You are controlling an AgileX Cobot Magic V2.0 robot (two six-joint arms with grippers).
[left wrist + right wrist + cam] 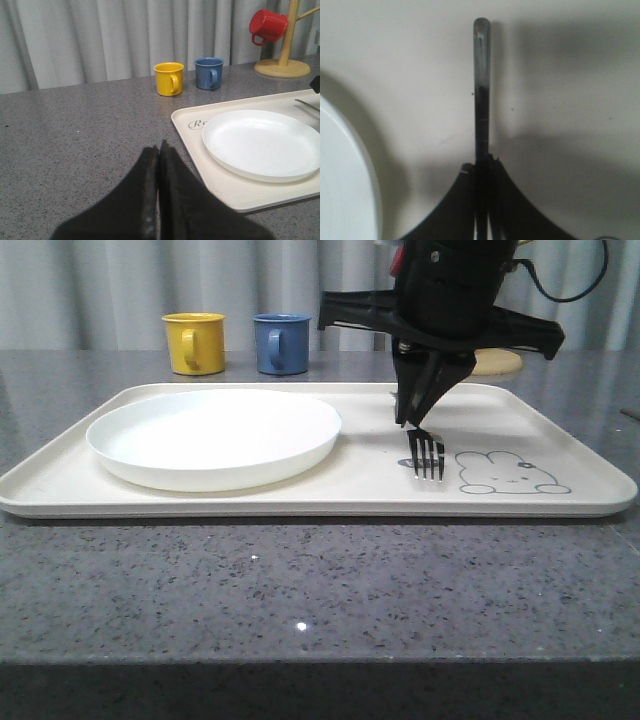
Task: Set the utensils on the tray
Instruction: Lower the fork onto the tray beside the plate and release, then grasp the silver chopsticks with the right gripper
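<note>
script "R…" on tray (200,131), cut off

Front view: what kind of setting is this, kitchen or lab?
Probably a staged kitchen-style counter: a speckled grey stone countertop, a cream rabbit-print tray holding a round white plate, and a grey curtain backdrop.

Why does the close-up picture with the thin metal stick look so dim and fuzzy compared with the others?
Right wrist view: the right gripper shades the tray, and the fork is soft, likely too near to focus. Front view: sharp, with small glints on the table.
</note>
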